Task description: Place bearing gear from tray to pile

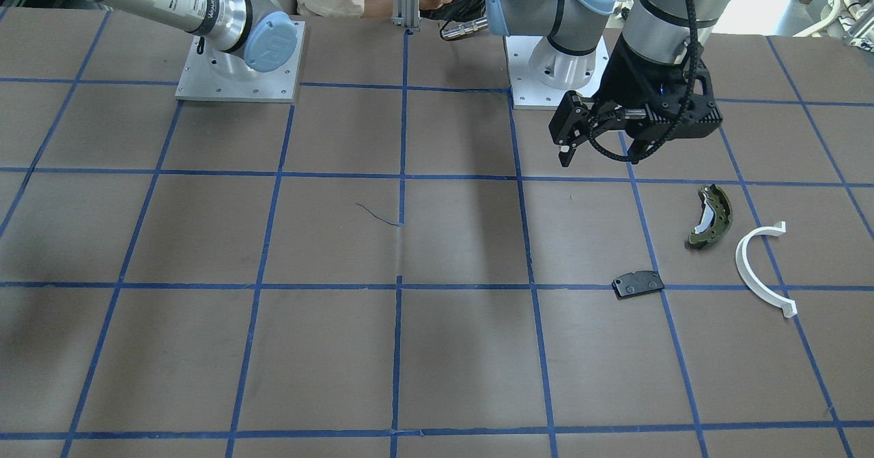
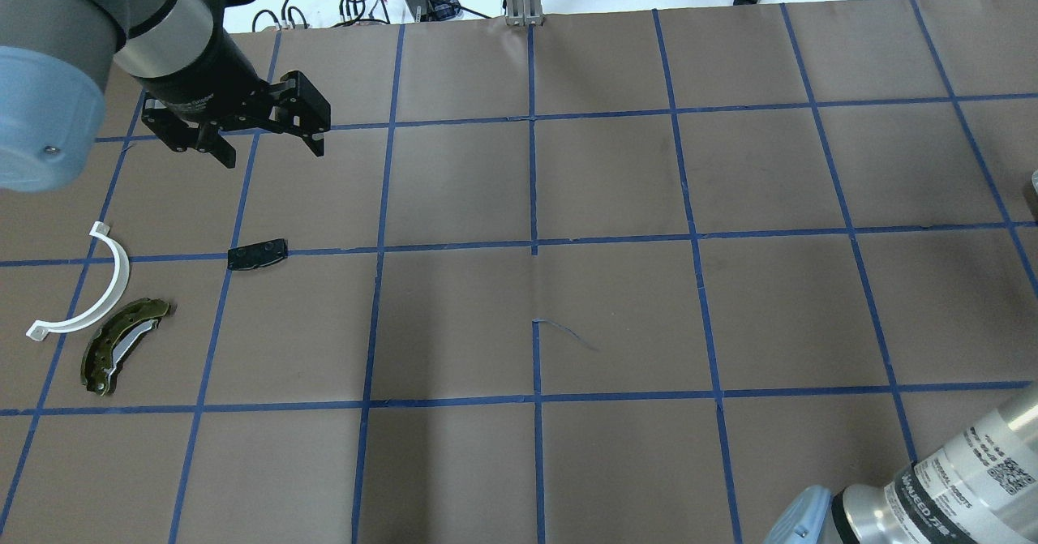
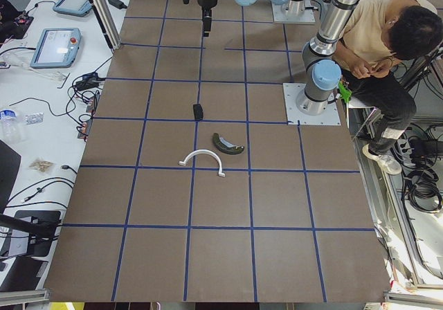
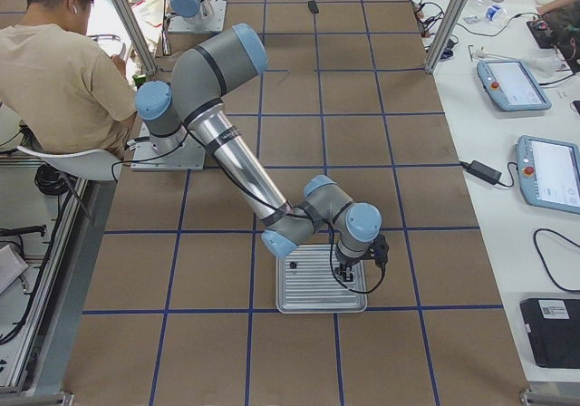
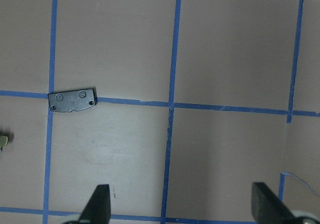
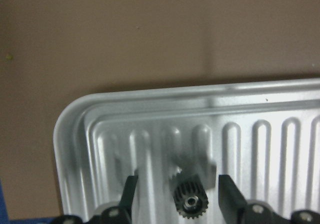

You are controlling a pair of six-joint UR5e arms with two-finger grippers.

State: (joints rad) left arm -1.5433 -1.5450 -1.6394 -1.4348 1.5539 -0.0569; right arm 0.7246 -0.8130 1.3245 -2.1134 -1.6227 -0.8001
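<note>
the bearing gear point(image 6: 190, 200) sits bore-up on the ribbed floor of the metal tray point(image 6: 70, 134), near its rounded corner. it lies between the spread fingers of the right gripper point(image 6: 177, 191), untouched and a little off centre toward one finger. being round, it gives no long axis to line up with, so a straight descent and squeeze looks enough. the left gripper point(image 2: 268, 148), wide and empty, hangs well apart near the pile's black pad point(image 2: 258, 254), white half-ring point(image 2: 97, 284) and olive brake shoe point(image 2: 122, 345).
</note>
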